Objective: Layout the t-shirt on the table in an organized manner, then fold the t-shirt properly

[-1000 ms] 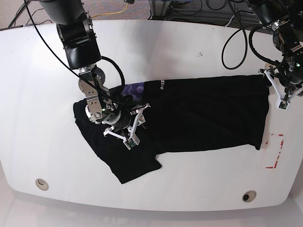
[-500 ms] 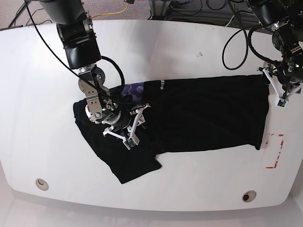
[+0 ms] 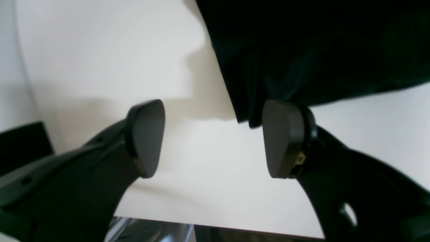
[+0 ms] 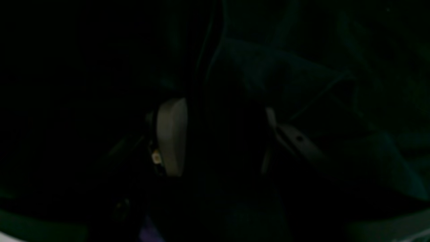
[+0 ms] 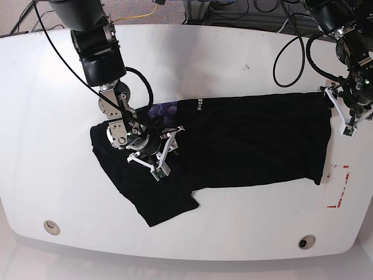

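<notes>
The black t-shirt (image 5: 245, 143) lies spread across the middle of the white table (image 5: 233, 58), its body stretched right and a rumpled sleeve end (image 5: 151, 198) at the lower left. My left gripper (image 5: 345, 119) hangs open at the shirt's right edge. In the left wrist view its pads (image 3: 147, 137) stand wide apart over bare table, with a t-shirt corner (image 3: 245, 116) beside the right pad. My right gripper (image 5: 157, 166) is pressed into the cloth at the shirt's left part. The right wrist view is very dark: pale pads (image 4: 172, 136) stand apart with black cloth between and all around.
A red tape outline (image 5: 340, 186) marks the table right of the shirt's hem. Two round grommet holes (image 5: 51, 226) (image 5: 306, 241) sit near the front edge. Black cables (image 5: 291, 52) hang over the back right. The table's edge (image 3: 215, 225) shows close below the left gripper.
The right gripper has shifted slightly down on the cloth. The left gripper has stayed in place. The shirt's outline looks the same.
</notes>
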`<state>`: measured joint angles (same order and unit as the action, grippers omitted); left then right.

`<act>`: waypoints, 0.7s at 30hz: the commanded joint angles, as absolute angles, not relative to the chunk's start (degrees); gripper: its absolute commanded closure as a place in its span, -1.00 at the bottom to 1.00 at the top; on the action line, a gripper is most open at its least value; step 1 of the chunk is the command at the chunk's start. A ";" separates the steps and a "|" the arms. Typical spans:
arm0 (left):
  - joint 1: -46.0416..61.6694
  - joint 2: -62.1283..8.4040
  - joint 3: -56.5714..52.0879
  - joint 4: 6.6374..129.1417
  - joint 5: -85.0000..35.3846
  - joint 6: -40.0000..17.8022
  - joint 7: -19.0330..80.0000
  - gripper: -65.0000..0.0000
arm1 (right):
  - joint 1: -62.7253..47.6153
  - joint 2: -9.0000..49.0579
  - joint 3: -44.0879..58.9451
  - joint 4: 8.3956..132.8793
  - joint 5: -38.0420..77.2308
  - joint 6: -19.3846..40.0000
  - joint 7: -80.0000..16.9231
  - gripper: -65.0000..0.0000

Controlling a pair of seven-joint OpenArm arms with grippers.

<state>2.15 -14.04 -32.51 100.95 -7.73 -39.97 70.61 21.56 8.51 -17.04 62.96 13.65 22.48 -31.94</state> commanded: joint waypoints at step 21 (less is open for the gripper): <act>1.98 -15.08 -32.66 101.93 -7.87 -40.00 69.85 -0.32 | 23.60 8.66 -16.84 67.30 14.02 22.55 -31.96 0.99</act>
